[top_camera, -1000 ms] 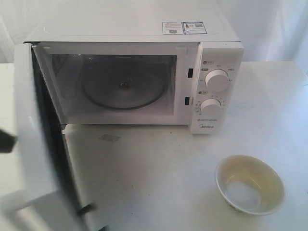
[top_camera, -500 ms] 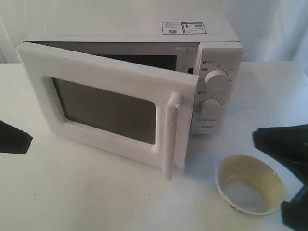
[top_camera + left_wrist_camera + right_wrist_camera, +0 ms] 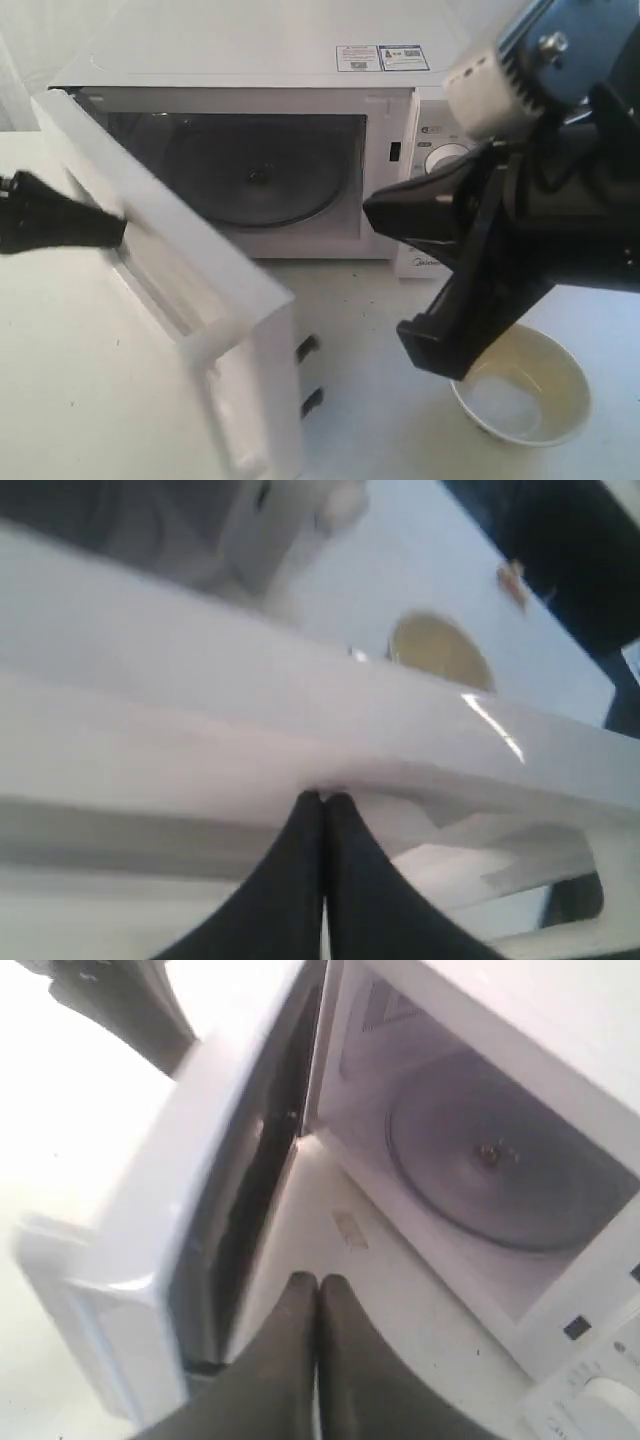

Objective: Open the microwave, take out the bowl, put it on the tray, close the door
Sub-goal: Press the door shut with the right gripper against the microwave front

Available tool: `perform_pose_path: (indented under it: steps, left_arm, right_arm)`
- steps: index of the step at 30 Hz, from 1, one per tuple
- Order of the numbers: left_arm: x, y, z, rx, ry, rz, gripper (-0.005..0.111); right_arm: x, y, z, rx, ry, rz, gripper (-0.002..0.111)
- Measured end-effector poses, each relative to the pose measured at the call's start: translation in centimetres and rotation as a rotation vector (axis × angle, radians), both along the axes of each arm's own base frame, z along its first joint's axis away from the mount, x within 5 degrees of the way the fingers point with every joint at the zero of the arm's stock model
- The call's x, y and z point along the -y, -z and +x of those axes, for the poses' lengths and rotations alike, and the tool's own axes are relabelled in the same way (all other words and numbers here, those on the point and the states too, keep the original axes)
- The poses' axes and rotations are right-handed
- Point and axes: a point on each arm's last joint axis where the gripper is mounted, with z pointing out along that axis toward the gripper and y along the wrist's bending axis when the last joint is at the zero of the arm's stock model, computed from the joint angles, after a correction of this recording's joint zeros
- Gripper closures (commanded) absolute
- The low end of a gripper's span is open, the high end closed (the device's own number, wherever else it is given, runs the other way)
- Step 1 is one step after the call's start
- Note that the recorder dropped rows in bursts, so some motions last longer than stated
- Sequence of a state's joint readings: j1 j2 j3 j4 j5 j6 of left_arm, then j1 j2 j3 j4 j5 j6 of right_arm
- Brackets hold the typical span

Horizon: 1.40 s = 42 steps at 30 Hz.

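Note:
The white microwave (image 3: 270, 50) stands at the back with its cavity showing the bare glass turntable (image 3: 255, 185). The door (image 3: 180, 270) hangs about half open, swung out to the left. My left gripper (image 3: 118, 230) is shut, its tips against the door's outer face (image 3: 200, 730). The bowl (image 3: 520, 395) sits on the white table at the front right, outside the oven, partly covered by my right arm. My right gripper (image 3: 375, 212) is shut and holds nothing; it hovers over the table before the opening (image 3: 318, 1280).
The right arm's bulk fills the right side of the exterior view and hides the lower knob; the upper knob (image 3: 440, 157) peeks out. A white backdrop hangs behind. Bare table (image 3: 80, 380) lies left of the door.
The door went from wide open to nearly shut, and now stands half open. The right arm has swung in over the bowl. The left gripper now touches the door.

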<state>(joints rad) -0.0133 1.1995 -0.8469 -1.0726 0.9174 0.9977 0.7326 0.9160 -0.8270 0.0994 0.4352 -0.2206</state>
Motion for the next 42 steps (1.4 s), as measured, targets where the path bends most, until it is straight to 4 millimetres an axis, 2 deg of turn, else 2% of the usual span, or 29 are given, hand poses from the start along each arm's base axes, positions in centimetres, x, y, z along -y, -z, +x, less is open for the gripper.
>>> perform_pose_path:
  steps: [4,9,14,21,24,27,32,42]
  left_arm:
    - [0.1,-1.1,2.0,0.196,-0.098,-0.115,0.107]
    - [0.0,-1.6,2.3,0.279,-0.111,-0.128,0.107]
    - [-0.1,-1.4,2.7,0.289,-0.133,-0.115,0.107]
    - [0.0,-1.5,2.4,0.294,-0.110,-0.118,0.107]
    - [-0.1,-1.8,1.6,0.312,-0.089,-0.061,0.107]
    - [-0.5,-1.9,0.7,0.291,-0.113,0.015,0.107]
    - [-1.2,-2.7,-1.4,0.254,-0.161,0.110,0.107]
    - [-2.2,-5.1,-7.1,0.316,-0.248,0.220,0.107]
  right_arm:
    - [-0.2,-0.6,0.2,0.008,0.001,0.017,0.108]
    - [-1.3,0.3,1.4,-0.019,-0.011,-0.030,0.108]
    - [-4.0,2.1,4.4,-0.020,-0.040,-0.119,0.108]
    - [-8.3,3.9,10.0,0.040,-0.076,-0.306,0.108]
    - [-9.1,4.7,11.6,0.017,-0.056,-0.393,0.108]
    - [-9.3,4.8,12.4,0.016,-0.015,-0.442,0.108]
    - [-8.7,3.9,13.1,0.062,0.061,-0.499,0.108]
    - [-7.8,4.0,13.5,0.061,0.141,-0.567,0.108]
